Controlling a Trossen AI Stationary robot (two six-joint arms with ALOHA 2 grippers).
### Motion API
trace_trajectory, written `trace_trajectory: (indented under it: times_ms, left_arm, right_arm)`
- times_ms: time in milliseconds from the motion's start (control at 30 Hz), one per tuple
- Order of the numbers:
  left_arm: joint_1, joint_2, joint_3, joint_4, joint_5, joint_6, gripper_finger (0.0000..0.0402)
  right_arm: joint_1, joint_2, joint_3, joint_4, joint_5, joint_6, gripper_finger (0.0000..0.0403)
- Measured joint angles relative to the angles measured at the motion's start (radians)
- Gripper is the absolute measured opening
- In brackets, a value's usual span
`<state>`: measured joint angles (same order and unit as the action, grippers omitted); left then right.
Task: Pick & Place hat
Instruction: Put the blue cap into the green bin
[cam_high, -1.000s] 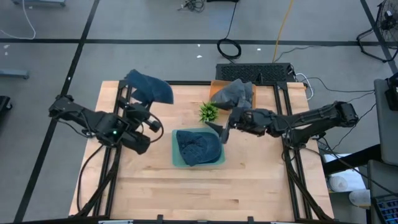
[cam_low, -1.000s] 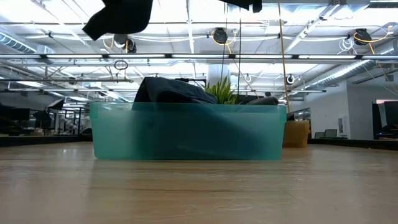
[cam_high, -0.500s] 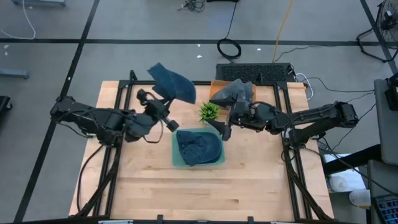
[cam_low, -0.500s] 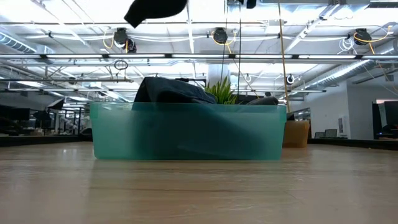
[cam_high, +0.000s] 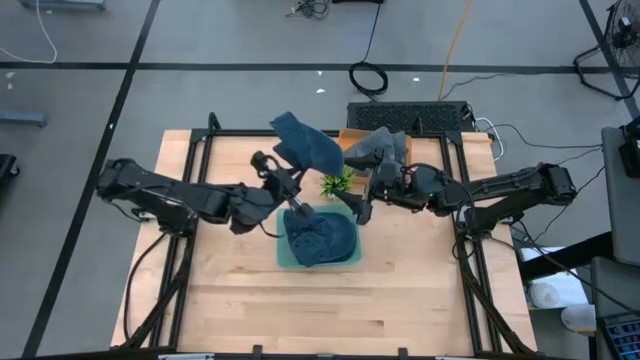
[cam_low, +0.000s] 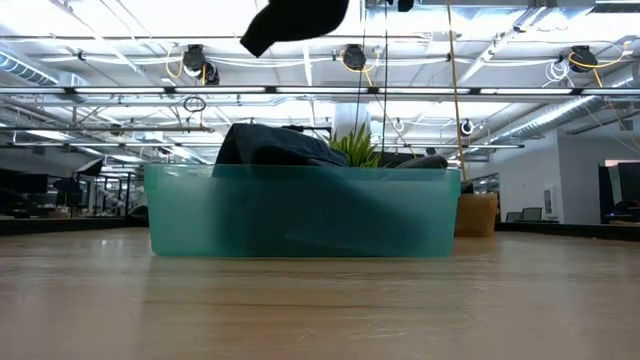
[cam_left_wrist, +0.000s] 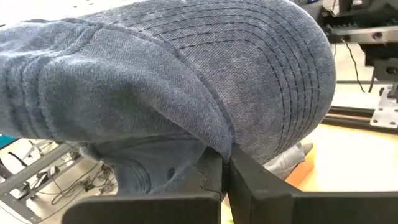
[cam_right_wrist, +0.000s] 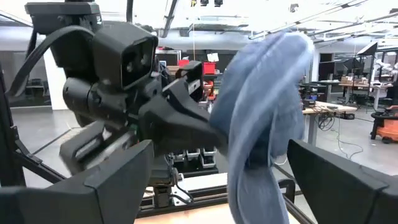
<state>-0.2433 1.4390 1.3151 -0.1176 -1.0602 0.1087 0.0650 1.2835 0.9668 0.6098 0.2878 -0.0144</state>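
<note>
My left gripper (cam_high: 283, 180) is shut on a blue denim hat (cam_high: 305, 150), carried high above the table's middle, just beyond the far left corner of a teal bin (cam_high: 283, 250). In the low view the hat (cam_low: 296, 20) shows dark at the top, above the bin (cam_low: 300, 212). A second dark blue hat (cam_high: 320, 235) lies in the bin, its crown above the rim. My right gripper (cam_high: 358, 207) hangs open at the bin's far right corner, touching nothing. A grey hat (cam_high: 380, 148) rests on an orange box. My left gripper (cam_left_wrist: 227, 163) pinches the denim hat between its two fingers at an edge (cam_left_wrist: 219, 142) where the stitched brim (cam_left_wrist: 280, 62) meets the crown. The hat is lifted clear of the table and bin and stands above the fingers, brim toward the table's right.
A small green plant (cam_high: 335, 180) stands between the bin and the orange box (cam_high: 350, 140) at the far edge. Black frame rails run along the table's left and right sides. Bare wood (cam_high: 300, 310) lies toward the near edge.
My left gripper has swung toward the table's right, carrying the denim hat from over the far left part of the table to a spot above the bin's far left corner. It has stayed shut on the hat, and the hat has turned with it.
</note>
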Motion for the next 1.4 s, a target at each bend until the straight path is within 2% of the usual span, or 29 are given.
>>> trace_trajectory:
  times_ms: [133,267,400,533,600,1033,1267,1400]
  left_arm:
    - [0.001,0.029,0.0,0.044,0.016,0.014,0.0002]
    - [0.004,0.03,0.0,0.049,0.031,0.017,0.0002]
    - [0.008,0.03,0.0,0.047,0.041,0.017,0.0002]
    - [0.007,0.029,0.0,0.034,0.073,-0.003,0.0002]
    - [0.006,0.029,0.0,0.032,0.073,-0.016,0.0006]
    - [-0.026,0.029,0.0,0.03,0.065,0.001,0.009]
    - [-0.043,-0.021,0.002,-0.084,0.066,0.009,0.0189]
    - [-0.049,-0.07,0.002,-0.159,0.065,-0.009,0.0258]
  right_arm:
    - [0.0,0.0,0.0,-0.002,-0.001,-0.001,0.0348]
    - [0.0,0.0,0.0,-0.025,-0.001,0.002,0.0299]
    - [0.0,0.0,0.0,-0.023,-0.001,0.002,0.0199]
    - [0.0,0.0,0.0,-0.024,-0.001,0.009,0.0053]
    - [0.0,0.0,0.0,-0.022,0.004,-0.002,0.0017]
    - [0.003,0.0,0.0,-0.031,0.046,0.001,0.0002]
    - [0.002,-0.019,0.0,-0.066,0.058,-0.009,0.0001]
    - [0.002,-0.068,0.0,-0.156,0.104,0.01,0.0001]
